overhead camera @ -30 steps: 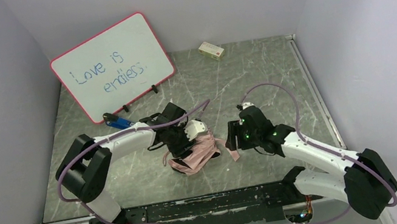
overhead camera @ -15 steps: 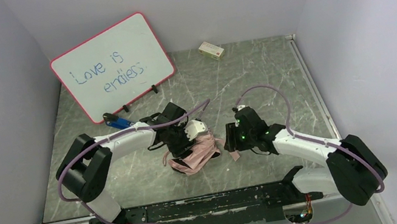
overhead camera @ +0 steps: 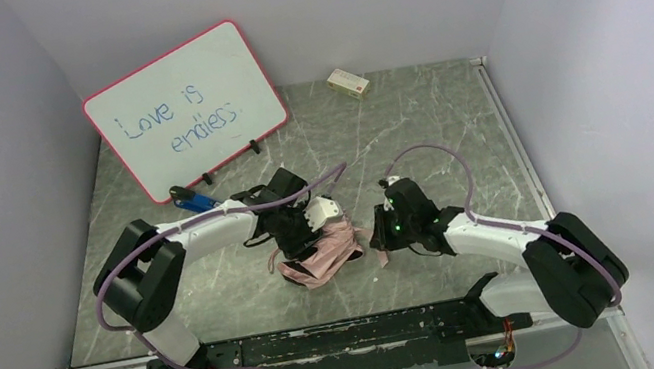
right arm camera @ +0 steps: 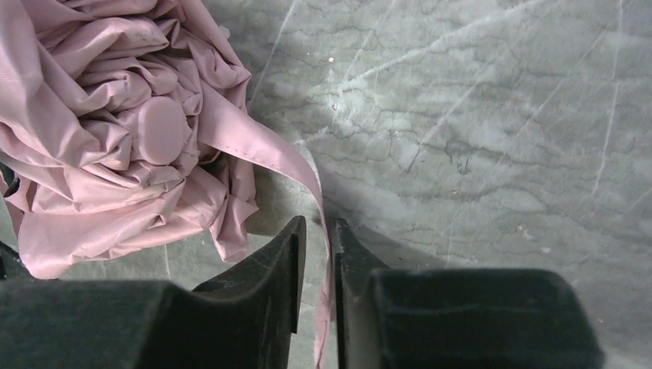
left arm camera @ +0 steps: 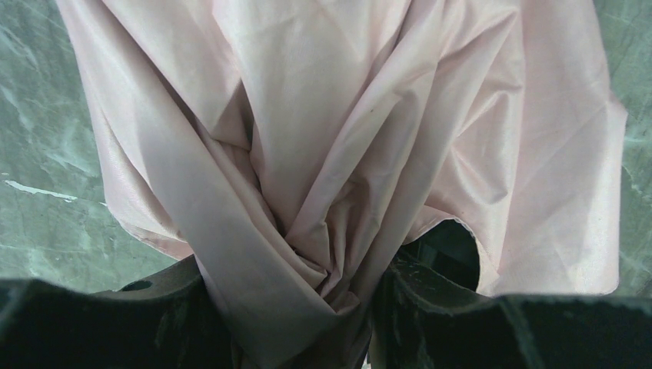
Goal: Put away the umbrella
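My right claw (right arm camera: pixel 316 231) had slid left to the umbrella (overhead camera: pixel 320 255) and narrowed around its strap (right arm camera: pixel 296 165), a sliver of gap left, not yet pinching. My left claw (left arm camera: pixel 296 296) clamped the bunched canopy (left arm camera: pixel 323 115). The umbrella lay on the table (overhead camera: pixel 454 121) between them, collapsed but loose. I judged that wrapping and strapping remained.
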You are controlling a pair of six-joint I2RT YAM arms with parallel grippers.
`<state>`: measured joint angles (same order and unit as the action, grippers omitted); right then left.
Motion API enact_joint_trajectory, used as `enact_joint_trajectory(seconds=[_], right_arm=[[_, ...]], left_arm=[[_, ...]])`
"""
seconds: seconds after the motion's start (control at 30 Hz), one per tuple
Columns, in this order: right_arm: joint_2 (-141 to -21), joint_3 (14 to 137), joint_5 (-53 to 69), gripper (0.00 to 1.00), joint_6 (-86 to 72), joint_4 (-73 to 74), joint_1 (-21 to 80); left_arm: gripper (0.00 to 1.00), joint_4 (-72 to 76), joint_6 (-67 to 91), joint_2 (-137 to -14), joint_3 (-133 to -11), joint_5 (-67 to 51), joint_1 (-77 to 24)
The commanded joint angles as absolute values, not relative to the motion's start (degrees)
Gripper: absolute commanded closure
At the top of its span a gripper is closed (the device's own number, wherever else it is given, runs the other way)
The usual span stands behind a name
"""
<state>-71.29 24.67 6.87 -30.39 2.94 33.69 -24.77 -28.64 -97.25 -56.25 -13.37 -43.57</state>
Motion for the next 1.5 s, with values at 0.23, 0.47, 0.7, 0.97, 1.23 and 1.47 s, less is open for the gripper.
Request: enact_joint_trajectory(seconds=[0.23,0.47,0.7,0.97,1.23,1.47], right_arm=[[-65.7,25.7,7.8,1.00,-31.6,9.3,33.0],[-60.3,32.8,13.7,1.00,-28.3,22.4,33.0],[-57.4,32.9,25.1,1.00,-28.8,30.6,34.9],[-55.8,31.2,27.2,1.00,-34.4,33.0,46.3],[-53.2,28.2,31.1,1.00,-38.5,27.1,54.2],[-54.2,27.2,34.1,1.00,-39.0,25.8,58.0]], left_arm=[[0.95,-25.8,-27.8,-99.6,-56.5,-10.4,-42.8],[0.95,-26.0,-26.4,-101.1,-58.2,-7.8,-42.0],[0.95,-25.3,-24.9,-101.5,-59.3,-6.8,-41.3],[0.95,-25.1,-23.7,-102.8,-61.4,-6.0,-40.3],[0.95,-25.7,-24.2,-104.1,-63.5,-4.6,-40.2],[0.95,-25.2,-23.9,-104.8,-64.1,-3.4,-39.9]])
